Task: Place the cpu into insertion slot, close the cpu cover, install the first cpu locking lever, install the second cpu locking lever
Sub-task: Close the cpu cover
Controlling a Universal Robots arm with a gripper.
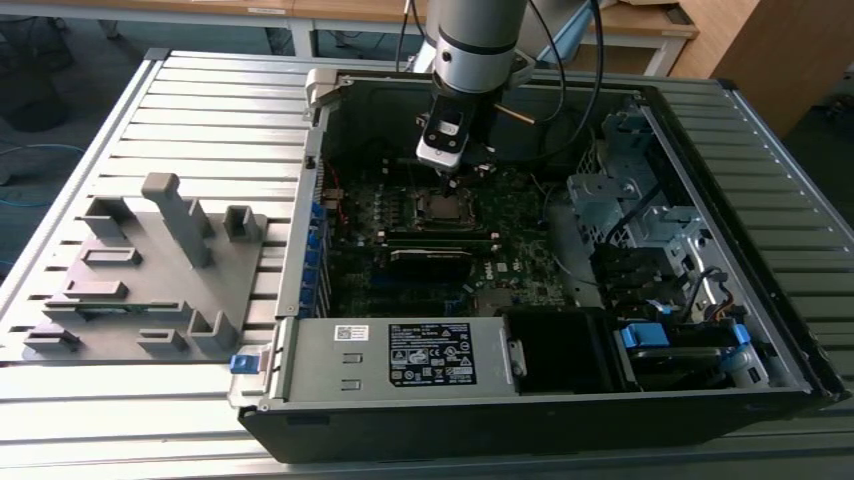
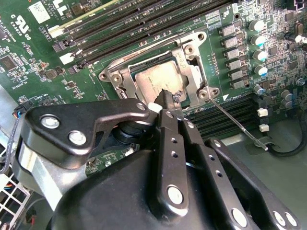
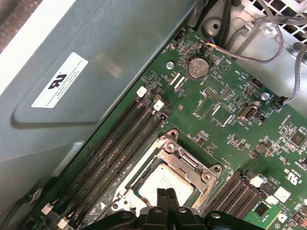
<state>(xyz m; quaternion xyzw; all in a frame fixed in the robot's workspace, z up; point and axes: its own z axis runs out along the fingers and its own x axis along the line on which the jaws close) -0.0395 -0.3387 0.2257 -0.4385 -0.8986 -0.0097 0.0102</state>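
Sitting just beneath gripper: cpu

Long black memory slots flank the square silver-grey metal cpu cover on 2 sides. 1 thin steel locking lever juts out beside it.

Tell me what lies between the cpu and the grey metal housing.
In the first wrist view, long black memory slots run between the cpu and the grey metal housing.
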